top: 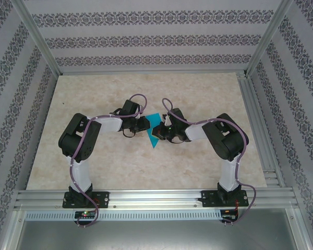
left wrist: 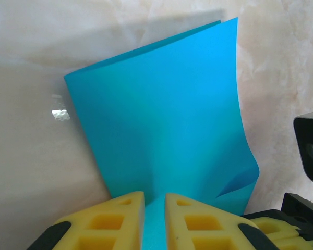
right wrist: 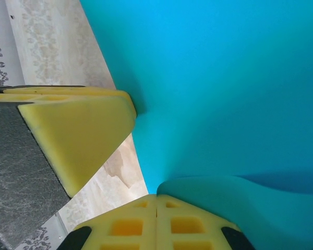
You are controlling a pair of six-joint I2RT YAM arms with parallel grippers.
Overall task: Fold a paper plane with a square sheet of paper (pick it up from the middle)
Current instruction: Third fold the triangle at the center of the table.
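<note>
Holding the left fingers slightly apart over the paper, not gripping it. Pinching a curled corner of the same sheet with the right fingers, pressed fully together, just beside the left pair. Holding the paper doubled over, its two top edges nearly matched in the left wrist view, near the middle of the surface and well apart from every edge. Cannot tell whether any part rests on the surface.

Probably at the first half-fold: folded once, crease soft, no nose or wings yet. Next, likely: lay flat, line up the two edges, then press along the fold to sharpen it, without tearing the thin sheet or letting it slip from the right pinch.
</note>
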